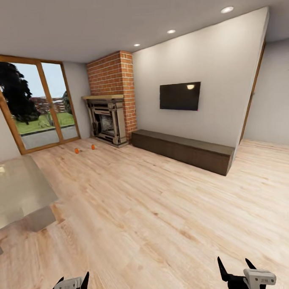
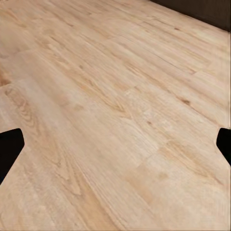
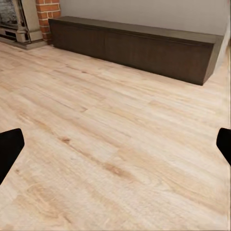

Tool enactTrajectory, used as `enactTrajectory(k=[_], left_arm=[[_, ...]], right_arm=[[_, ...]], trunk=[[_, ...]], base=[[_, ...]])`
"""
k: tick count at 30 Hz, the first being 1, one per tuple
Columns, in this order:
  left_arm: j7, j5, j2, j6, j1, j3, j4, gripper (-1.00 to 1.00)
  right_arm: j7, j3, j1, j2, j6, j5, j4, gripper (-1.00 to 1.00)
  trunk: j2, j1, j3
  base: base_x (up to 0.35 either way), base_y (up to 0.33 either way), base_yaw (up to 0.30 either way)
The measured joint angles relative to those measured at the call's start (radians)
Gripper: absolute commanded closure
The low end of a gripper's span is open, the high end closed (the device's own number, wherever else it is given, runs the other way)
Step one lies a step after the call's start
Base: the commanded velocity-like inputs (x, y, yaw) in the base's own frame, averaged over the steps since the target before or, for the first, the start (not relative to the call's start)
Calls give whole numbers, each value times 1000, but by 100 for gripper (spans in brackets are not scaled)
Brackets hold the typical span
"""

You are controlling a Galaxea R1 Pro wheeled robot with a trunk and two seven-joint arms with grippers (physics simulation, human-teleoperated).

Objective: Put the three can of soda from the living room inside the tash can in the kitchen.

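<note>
The robot stands well short of two orange soda cans (image 1: 85,148) on the floor by the brick fireplace (image 1: 107,121), both jaws wide and empty, so it must drive closer.

two orange cans (image 1: 84,149) perhaps, too small to tell, table (image 1: 20,193) cut off

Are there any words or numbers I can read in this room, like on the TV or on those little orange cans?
No readable text anywhere.
TV: the screen is black, with just a lamp's reflection.
Two orange cans on the floor near the fireplace: too small and far off to show any label.
Long dark bench: plain, no markings.
</note>
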Motion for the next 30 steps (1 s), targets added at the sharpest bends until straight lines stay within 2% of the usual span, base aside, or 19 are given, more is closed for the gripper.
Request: enactTrajectory(k=[30], left_arm=[[-2, 0, 0, 1, 0, 0, 0, -100]], right_arm=[[-1, 0, 0, 0, 0, 0, 0, -100]], trunk=[[0, 0, 0]], base=[[185, -237, -252]])
